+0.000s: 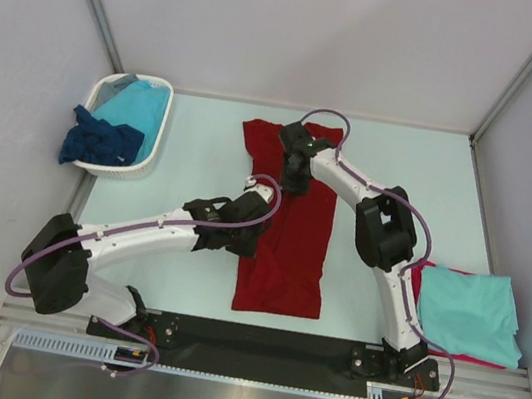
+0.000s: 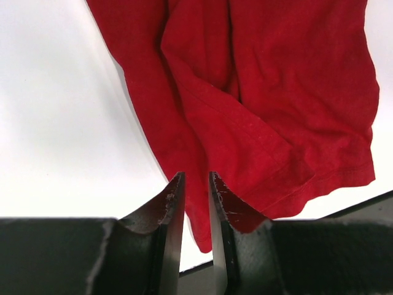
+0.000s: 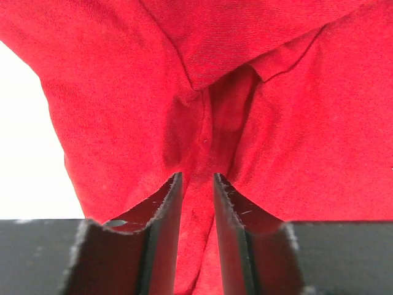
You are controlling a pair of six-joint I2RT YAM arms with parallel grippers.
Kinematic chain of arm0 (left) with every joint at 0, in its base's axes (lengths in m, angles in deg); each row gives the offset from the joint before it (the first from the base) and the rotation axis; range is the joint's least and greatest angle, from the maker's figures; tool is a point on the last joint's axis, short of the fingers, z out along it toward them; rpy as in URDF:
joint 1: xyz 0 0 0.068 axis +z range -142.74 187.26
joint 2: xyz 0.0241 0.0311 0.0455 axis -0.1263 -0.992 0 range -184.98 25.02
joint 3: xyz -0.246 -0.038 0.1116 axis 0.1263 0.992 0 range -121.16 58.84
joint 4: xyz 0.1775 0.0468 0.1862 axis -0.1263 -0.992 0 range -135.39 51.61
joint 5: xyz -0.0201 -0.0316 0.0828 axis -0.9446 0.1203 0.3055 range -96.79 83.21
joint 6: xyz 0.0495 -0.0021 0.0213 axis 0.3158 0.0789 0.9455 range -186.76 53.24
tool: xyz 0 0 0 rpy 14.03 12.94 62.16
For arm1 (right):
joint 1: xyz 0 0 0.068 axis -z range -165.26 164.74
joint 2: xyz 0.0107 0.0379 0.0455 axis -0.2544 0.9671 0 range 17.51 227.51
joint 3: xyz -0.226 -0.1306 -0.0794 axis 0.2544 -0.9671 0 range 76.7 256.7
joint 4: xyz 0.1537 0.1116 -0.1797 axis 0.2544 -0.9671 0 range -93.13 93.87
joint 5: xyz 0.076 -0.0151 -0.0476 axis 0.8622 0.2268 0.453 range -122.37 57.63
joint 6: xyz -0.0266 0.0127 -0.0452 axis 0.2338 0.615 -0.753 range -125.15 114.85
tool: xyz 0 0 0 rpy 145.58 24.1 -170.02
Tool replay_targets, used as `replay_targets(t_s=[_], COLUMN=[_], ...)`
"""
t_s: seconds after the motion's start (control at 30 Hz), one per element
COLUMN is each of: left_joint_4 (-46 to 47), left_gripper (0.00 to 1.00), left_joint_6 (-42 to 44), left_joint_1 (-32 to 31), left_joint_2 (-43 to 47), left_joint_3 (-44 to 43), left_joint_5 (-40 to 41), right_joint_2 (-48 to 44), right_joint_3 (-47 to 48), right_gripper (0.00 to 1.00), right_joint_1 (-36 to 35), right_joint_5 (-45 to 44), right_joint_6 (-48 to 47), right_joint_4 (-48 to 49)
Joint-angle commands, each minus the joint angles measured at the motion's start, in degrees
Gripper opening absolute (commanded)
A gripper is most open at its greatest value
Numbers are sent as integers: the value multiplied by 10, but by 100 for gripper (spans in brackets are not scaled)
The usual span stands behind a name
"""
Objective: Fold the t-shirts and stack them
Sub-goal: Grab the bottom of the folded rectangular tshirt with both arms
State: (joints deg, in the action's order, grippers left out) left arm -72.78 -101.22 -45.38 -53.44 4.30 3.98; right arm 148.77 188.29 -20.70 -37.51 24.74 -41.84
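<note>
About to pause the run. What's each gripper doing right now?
Left gripper: slightly open, held above the red shirt.
Right gripper: closing on the red shirt, cloth bunched between its jaws.

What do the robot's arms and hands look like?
The left arm and right arm are white tubes with chunky black joints. A thin purple cable loops along each. The left hand and right hand each have two flat, dark fingers with pointed tips and small pale scratches.
</note>
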Motion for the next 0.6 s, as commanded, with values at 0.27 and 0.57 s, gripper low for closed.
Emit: replay_targets(t_s=[0.27,0.57], left_joint_4=[14,14], left_gripper=[26,25], left_joint_6=[-6,-11], left_joint_1=[-8,-14], left_joint_2=[-7,-14], left_joint_3=[-18,-20], left_joint_5=[0,1], right_joint_2=[8,-31], right_joint_3=[10,-31], right_gripper=[0,0], right_joint_1=[0,9], right_joint_5=[11,-12], right_joint_6=[-12,-14], right_joint_4=[3,12])
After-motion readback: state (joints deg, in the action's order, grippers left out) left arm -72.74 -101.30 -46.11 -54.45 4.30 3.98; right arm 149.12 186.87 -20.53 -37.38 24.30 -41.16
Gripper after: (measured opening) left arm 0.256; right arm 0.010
